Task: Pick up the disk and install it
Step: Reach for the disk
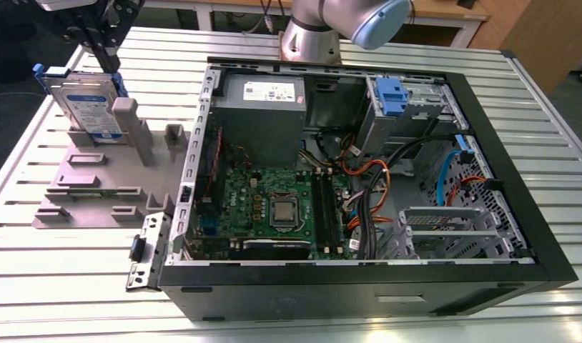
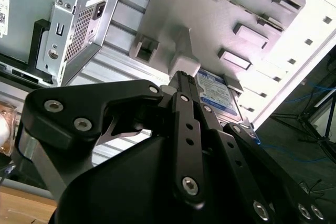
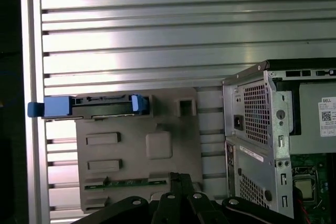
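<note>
A robotics workshop: robot arm (image 1: 315, 32) and opened computer case (image 1: 367, 289) on a slatted aluminium bench (image 1: 71, 286).

The disk (image 1: 87, 107) is silver with a white-and-blue label, framed by a blue carrier (image 1: 43, 71). Its fixture (image 1: 91, 187) is plain grey. The ribbed table (image 1: 71, 286) is silvery-white. The computer case (image 1: 505, 171) is black, its motherboard (image 1: 257, 193) green, some cables (image 1: 367, 171) orange, the drive-bay latch (image 1: 391, 96) blue.

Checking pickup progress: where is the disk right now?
The disk stands on edge in the grey fixture at the exterior view's left, beside the open computer case, the gripper at its top.
</note>
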### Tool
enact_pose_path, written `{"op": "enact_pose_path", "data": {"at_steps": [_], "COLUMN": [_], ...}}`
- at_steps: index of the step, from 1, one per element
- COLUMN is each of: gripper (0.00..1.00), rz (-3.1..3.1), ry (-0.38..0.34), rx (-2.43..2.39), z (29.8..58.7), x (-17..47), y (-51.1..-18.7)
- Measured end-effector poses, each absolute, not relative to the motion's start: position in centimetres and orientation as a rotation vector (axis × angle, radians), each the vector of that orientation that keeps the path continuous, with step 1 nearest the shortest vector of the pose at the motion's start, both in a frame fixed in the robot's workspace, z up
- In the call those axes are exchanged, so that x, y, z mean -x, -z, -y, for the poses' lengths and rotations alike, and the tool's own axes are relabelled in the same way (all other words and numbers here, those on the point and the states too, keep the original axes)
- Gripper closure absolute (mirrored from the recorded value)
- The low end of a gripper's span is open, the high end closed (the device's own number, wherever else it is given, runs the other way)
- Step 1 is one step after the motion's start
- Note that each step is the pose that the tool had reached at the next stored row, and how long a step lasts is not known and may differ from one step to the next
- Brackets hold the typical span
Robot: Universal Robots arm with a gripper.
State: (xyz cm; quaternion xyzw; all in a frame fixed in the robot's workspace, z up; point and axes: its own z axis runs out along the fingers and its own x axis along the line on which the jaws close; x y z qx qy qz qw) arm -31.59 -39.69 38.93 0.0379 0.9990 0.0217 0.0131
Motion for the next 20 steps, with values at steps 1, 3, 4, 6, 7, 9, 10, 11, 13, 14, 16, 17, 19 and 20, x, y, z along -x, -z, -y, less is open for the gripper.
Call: {"op": "enact_pose_path", "data": {"at_steps": [1,3,4,6,7,9,10,11,13,14,16,17,19,20], "gripper": [0.89,0.89,0.89,0.89,0.89,0.89,0.89,0.89,0.89,0.89,0.89,0.89,0.89,0.89], "rz": [-3.113,-3.113,-3.112,-3.112,-3.113,-3.113,-3.112,-3.113,-3.113,-3.113,-3.113,-3.112,-3.112,-3.113], "ry": [-0.068,-0.068,-0.068,-0.068,-0.068,-0.068,-0.068,-0.068,-0.068,-0.068,-0.068,-0.068,-0.068,-0.068], "rx": [-0.118,-0.118,-0.118,-0.118,-0.118,-0.118,-0.118,-0.118,-0.118,-0.118,-0.118,-0.118,-0.118,-0.118], "z": [39.7,39.7,39.7,39.7,39.7,39.7,39.7,39.7,39.7,39.7,39.7,39.7,39.7,39.7], "x": [31.7,31.8,31.8,31.9,32.0,32.2,32.2,32.3,32.5,32.6,32.7,32.8,33.1,33.3], "y": [-38.9,-38.9,-38.9,-38.9,-38.9,-38.9,-38.9,-38.9,-38.9,-38.9,-38.9,-38.9,-38.9,-38.9]}}
